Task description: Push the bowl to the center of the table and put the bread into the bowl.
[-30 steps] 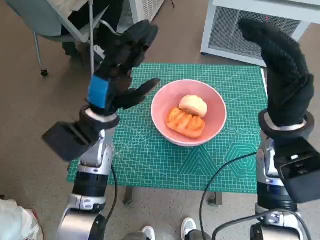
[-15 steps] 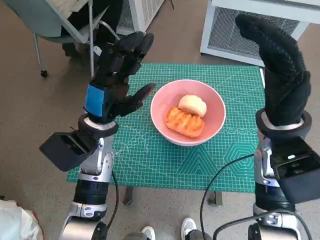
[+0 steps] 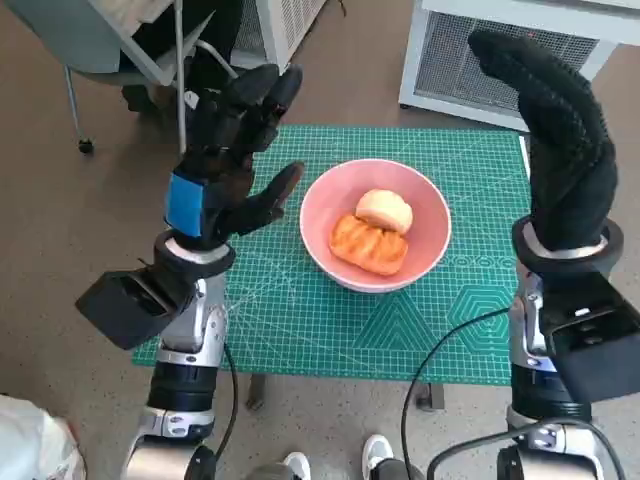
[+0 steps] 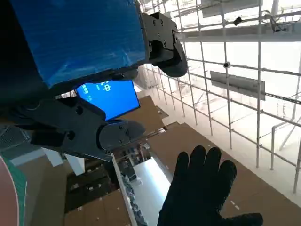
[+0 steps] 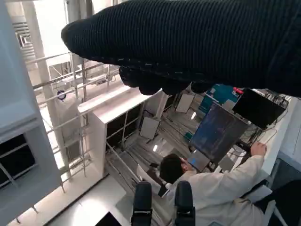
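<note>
Over the last second the left hand (image 3: 228, 165) draws back toward the near left, away from the bowl's rim, and the right hand (image 3: 560, 150) eases slightly left; the bowl and its contents have not shifted.

The bread (image 3: 370, 244), an orange-brown ridged piece, lies inside the pink bowl (image 3: 330, 195), touching a paler round roll (image 3: 386, 210) on its far side. The bread looks light and soft, likely to dent under a hard squeeze, so a gentle hold across its short sides would suit it if it needed lifting. The bowl looks stiff, smooth and probably slippery; a flat push against its outer wall low down seems safer than pinching the rim. It sits close to the middle of the green cutting mat (image 3: 460, 170) that covers the table, so both parts of the task look done.

The left hand hangs raised, left of the bowl and clear of it, fingers apart and holding nothing. The right hand stands upright over the right edge of the mat, well apart from the bowl, its gloved fingers extended side by side and empty.

Beyond the table's far edge are a chair (image 3: 130, 45) and a white ventilated cabinet (image 3: 450, 55). The right wrist view shows a person in a pale top (image 5: 207, 193).
</note>
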